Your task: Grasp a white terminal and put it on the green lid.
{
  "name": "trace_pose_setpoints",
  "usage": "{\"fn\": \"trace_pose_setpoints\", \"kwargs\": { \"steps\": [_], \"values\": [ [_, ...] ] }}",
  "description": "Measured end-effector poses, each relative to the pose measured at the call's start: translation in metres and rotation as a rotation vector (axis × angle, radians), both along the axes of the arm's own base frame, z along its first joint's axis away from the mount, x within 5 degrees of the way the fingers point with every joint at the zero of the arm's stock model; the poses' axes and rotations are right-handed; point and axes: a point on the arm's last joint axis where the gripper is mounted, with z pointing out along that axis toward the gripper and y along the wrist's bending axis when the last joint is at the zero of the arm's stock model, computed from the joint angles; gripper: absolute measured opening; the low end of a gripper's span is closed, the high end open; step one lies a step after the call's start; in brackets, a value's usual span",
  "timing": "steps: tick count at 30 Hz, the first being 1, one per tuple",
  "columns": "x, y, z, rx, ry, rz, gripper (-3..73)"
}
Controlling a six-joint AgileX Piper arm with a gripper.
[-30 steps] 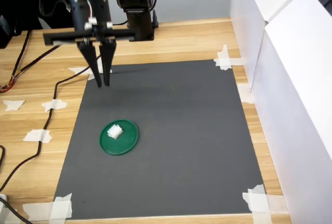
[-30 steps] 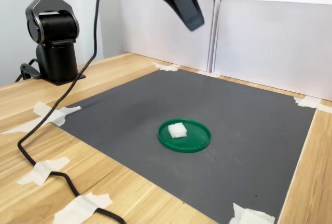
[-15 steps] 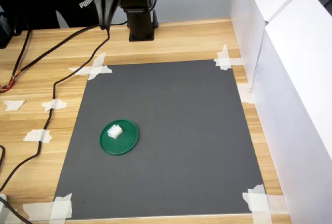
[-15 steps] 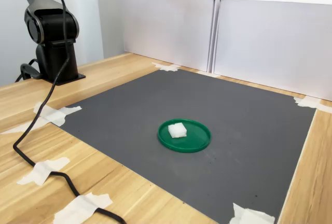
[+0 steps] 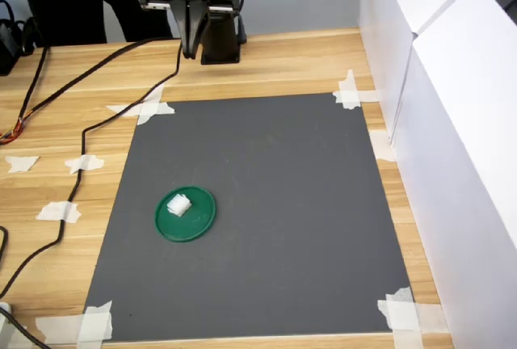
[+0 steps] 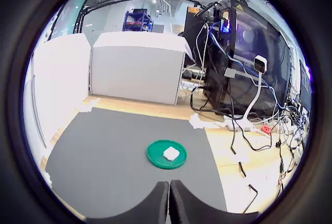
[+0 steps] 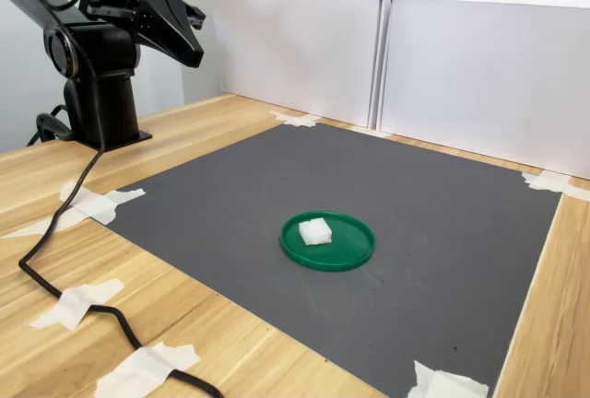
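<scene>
The white terminal [image 5: 178,205] sits on the green lid [image 5: 196,224] toward its 10 o'clock edge in the first exterior view, on the dark mat [image 5: 266,203], so the placement looks complete with nothing evidently left to do. Far off at the mat's 11 o'clock, beside the arm's base [image 5: 219,38], the gripper [image 5: 190,52] hangs empty, jaws pressed together. Only the wrist view shows the cluttered cabling and a small white camera [image 6: 260,64] beyond the table; the second exterior view alone shows the terminal's blocky height [image 7: 315,230].
</scene>
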Motion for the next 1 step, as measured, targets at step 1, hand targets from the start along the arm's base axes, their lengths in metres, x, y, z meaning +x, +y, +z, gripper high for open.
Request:
{"fn": "trace_pose_setpoints", "kwargs": {
  "steps": [1],
  "values": [
    [-0.0025,0.0001,-0.0013,-0.001,-0.016,0.0,-1.6]
  ]
}}
